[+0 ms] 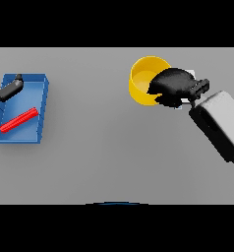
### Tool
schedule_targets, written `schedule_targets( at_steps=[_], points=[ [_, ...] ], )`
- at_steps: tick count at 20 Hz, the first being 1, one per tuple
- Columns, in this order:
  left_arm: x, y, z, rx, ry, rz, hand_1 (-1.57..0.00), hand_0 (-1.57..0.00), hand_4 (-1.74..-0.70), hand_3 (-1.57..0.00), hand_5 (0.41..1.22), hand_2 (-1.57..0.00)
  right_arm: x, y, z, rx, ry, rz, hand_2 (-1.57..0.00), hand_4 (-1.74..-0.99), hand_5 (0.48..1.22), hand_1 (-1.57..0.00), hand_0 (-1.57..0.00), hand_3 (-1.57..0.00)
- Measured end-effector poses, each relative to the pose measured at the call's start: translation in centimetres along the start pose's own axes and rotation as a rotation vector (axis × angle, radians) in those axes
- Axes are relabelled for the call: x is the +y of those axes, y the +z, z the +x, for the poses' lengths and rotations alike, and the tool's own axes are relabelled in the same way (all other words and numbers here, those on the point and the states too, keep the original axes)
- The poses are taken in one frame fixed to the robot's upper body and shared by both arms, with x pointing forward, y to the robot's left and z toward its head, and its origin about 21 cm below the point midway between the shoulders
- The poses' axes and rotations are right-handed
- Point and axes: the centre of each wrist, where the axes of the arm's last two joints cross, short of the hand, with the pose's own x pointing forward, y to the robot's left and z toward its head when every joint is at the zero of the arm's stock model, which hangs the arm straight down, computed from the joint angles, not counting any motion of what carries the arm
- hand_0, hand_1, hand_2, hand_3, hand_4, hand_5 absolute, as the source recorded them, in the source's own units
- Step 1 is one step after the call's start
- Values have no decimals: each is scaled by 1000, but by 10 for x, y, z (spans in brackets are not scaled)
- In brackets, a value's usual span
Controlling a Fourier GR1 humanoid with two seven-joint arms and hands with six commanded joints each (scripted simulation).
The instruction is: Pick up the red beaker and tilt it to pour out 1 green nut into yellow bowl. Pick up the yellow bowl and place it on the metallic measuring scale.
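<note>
- The right hand [174, 84] grips the right rim of the yellow bowl [144, 78], fingers curled round it, right of the middle of the grey surface [104, 147].
- A red beaker [19, 120] lies on its side in a blue tray [43, 106] at the left.
- The left hand [7, 89] shows over the tray's far edge, fingers bent, holding nothing.

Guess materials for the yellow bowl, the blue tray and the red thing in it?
Yellow bowl: looks like matte plastic, with even colour and no sharp highlights. Blue tray: likely plastic too, flat saturated blue with thin walls and no sheen. Red beaker, lying on its side in the tray: uniform opaque red, plastic-looking; nothing shows glass or metal. All guesses from colour and shading alone.
</note>
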Motion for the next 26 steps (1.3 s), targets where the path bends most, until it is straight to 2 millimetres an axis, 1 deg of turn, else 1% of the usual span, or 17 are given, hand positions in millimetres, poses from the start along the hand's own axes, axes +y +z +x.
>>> schedule_targets(
  at_steps=[1, 2, 7, 8, 9, 10, 13, 14, 15, 16, 17, 19, 21, 22, 24, 26],
  points=[
    [-1, 1, 3, 3, -7, 3, 1, 1, -801, 1, 734, 1, -4, 3, -8, 19, 1, -17, -1569, -1719, 1221, -1570, -1570, -1256],
    [-2, 3, 4, 7, -10, 1, 1, 1, -804, 1, 735, 1, -4, 1, -15, 52, -8, -29, -1570, -1720, 1221, -1571, -1571, -1239],
    [0, 12, 8, 21, -4, 4, 1, 1, -828, 1, 765, 1, 4, -1, -52, 158, -85, -35, -1571, -1720, 1221, -1571, -1571, -1193],
    [0, 10, 6, 38, -3, 5, 1, 1, -833, 1, 769, 1, 4, -1, -59, 174, -98, -38, -1571, -1720, 1221, -1571, -1571, -1181],
    [3, 10, 7, 42, -2, 9, 1, 1, -832, 1, 773, 1, 9, -2, -67, 186, -107, -42, -1571, -1720, 1221, -1571, -1571, -1172],
    [2, 10, 6, 44, -4, 8, 1, 1, -829, 1, 774, 1, 12, -3, -70, 201, -112, -35, -1571, -1720, 1221, -1571, -1571, -1168],
    [4, 6, 5, 50, -8, 5, 1, 1, -819, 1, 763, 1, 22, -5, -90, 243, -140, -35, -1571, -1722, 1221, -1571, -1571, -1227],
    [6, 5, 7, 56, -2, 15, 1, 1, -818, 1, 759, 1, 24, -7, -93, 262, -145, -32, -1571, -1722, 1221, -1571, -1571, -1254],
    [3, 8, 6, 46, -4, 9, 1, 1, -818, 1, 756, 1, 32, -11, -95, 269, -152, -28, -1571, -1723, 1221, -1571, -1571, -1308],
    [3, 6, 5, 55, -7, 4, 1, 1, -814, 1, 757, 1, 34, -14, -98, 280, -154, -27, -1571, -1724, 1221, -1566, -1571, -1360],
    [3, 7, 6, 47, -14, 4, 1, 1, -811, 1, 753, 1, 43, -15, -102, 280, -159, -23, -1571, -1724, 1221, -1567, -1571, -1390],
    [2, 5, 6, 56, -23, 4, 1, 1, -801, 1, 743, 1, 45, -23, -105, 288, -165, -33, -1571, -1725, 1221, -1561, -1571, -1432],
    [4, 5, 7, 52, -23, 6, 1, 1, -796, 1, 733, 1, 49, -26, -107, 302, -177, -30, -1563, -1727, 1221, -1518, -1571, -1482],
    [1, 6, 9, 43, -18, -1, 1, 1, -796, 1, 729, 1, 55, -27, -108, 305, -188, -20, -1565, -1727, 1221, -1499, -1571, -1500],
    [4, 6, 9, 49, -11, 7, 1, 1, -805, 1, 728, 1, 57, -28, -111, 330, -187, -20, -1567, -1727, 1221, -1475, -1571, -1510],
    [2, 5, 9, 49, -10, -1, 1, 1, -806, 1, 734, 1, 65, -29, -114, 311, -195, -23, -1568, -1721, 1221, -1420, -1548, -1481]
  ],
)
